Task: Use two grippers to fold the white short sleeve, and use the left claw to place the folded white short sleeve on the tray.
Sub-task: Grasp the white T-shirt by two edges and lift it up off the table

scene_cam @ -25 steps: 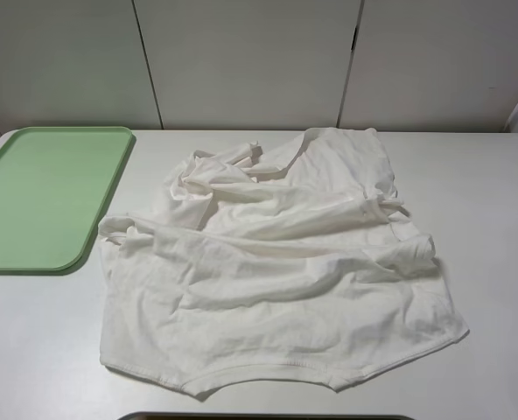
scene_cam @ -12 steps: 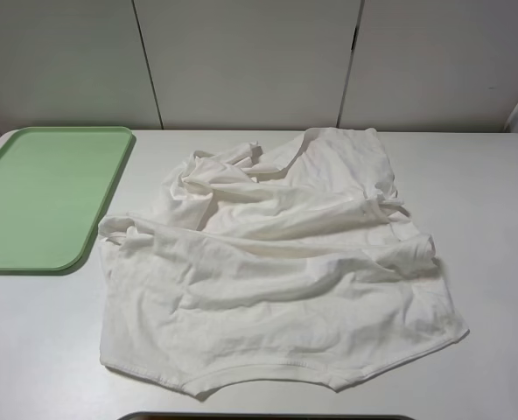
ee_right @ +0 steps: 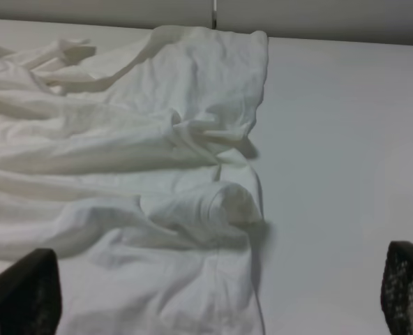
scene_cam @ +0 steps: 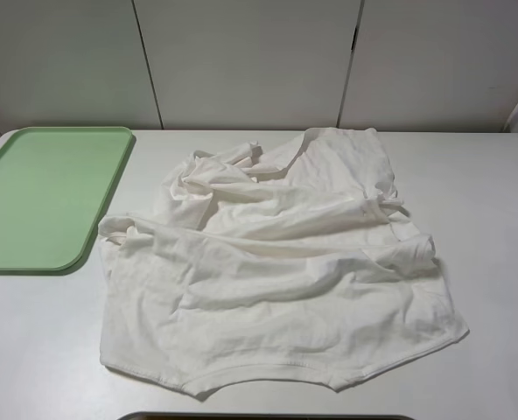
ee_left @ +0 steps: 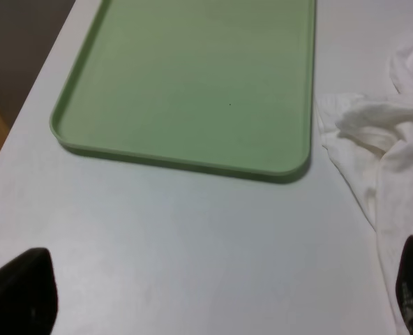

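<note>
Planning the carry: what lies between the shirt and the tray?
Only bare table separates the white short sleeve from the tray, shown in the exterior high and left wrist views.

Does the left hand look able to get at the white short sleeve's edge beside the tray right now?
Likely yes. The left hand is open above bare table, the white short sleeve lies uncovered close by, and the tray lies beside that edge, not over it.

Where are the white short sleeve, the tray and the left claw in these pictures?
white short sleeve [scene_cam: 276, 289], exterior high view, wrinkled middle of the cloth.
tray [scene_cam: 40, 192], exterior high view, bare green floor.
left claw [ee_left: 217, 296], left wrist view, midway between its two black tips.
</note>
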You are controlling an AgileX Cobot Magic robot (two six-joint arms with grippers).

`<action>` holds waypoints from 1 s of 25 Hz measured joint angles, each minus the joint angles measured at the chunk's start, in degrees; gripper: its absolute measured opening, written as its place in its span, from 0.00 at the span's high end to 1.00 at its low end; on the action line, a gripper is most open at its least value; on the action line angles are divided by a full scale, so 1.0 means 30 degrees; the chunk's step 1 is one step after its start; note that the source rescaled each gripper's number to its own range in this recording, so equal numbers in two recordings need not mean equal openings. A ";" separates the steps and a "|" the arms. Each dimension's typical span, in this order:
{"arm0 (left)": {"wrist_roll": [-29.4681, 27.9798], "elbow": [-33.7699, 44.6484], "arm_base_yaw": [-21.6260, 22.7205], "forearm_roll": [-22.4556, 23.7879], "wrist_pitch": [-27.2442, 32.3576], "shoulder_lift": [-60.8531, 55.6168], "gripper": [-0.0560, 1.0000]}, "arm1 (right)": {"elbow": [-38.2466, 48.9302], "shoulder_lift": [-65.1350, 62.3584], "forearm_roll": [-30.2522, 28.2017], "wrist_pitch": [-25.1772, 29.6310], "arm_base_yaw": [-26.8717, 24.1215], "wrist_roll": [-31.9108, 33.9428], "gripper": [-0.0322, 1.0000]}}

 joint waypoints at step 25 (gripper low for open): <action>0.8938 -1.2268 -0.5167 -0.2290 0.1725 1.7792 0.04 | -1.0303 1.8750 -0.0415 -0.0879 0.3355 -0.4942 0.00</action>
